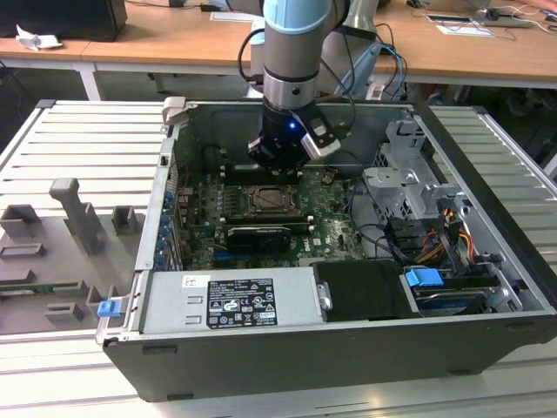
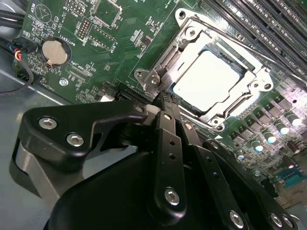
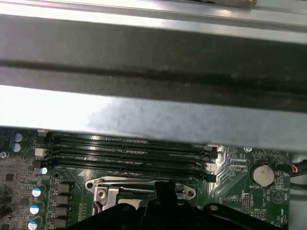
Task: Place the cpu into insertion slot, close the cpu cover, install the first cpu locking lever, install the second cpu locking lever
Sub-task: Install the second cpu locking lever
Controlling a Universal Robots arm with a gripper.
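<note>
With the cpu [image 2: 211, 79] seated in the insertion slot [image 1: 272, 201] and the cpu cover [image 2: 242, 103] folded flat over its edges, the gripper [image 2: 163, 98] hangs fingers pinched together, empty, tips at the cover's corner, likely for lever work.

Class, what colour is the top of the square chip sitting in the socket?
Pale silvery-beige metal square chip; clearest in the second wrist view.

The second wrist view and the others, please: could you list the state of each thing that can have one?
cpu: seated flat in the insertion slot, metal top showing.
cpu cover: closed down over the cpu, framing its edges.
gripper: low over the motherboard, tips at the cover's corner; shut, empty.
computer case: side panel off, interior exposed.
memory slots: no modules in them.
</note>
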